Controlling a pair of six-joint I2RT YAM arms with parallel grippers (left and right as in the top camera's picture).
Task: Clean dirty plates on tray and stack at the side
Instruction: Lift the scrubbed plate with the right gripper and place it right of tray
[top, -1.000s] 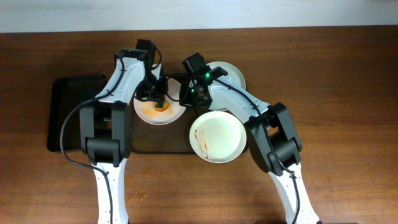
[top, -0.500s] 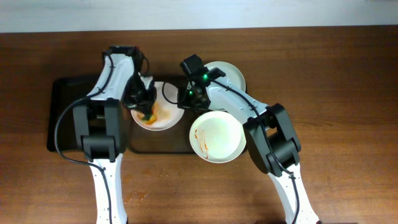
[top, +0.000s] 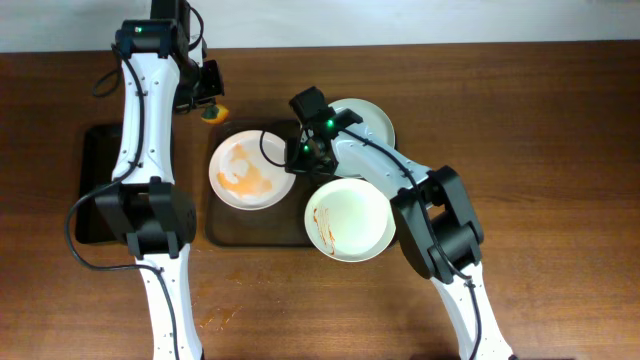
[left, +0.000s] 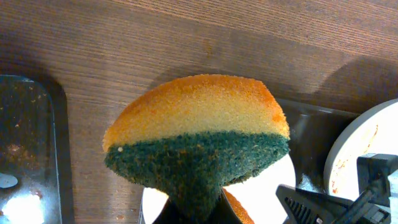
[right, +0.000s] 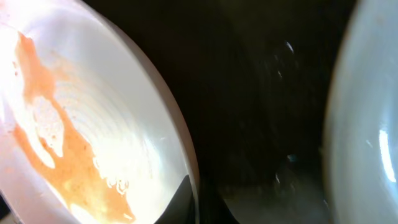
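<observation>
Your left fingers (top: 206, 98) were clenched on the sponge (left: 196, 137), above bare surface (top: 520, 150) beyond the tray (top: 260, 236). Your right fingers (right: 181, 199) pinched the smeared plate (top: 252, 171) by its rim, on the tray. 2 other plates (top: 349, 220) (top: 374, 117) sat just right of them.

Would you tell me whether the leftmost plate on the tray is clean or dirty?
Dirty: the leftmost plate carries orange sauce smears across its middle, seen overhead and from the right wrist.

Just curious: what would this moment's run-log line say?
left gripper: holds sponge above table | right gripper: grips smeared plate rim | other plates: unstacked
</observation>
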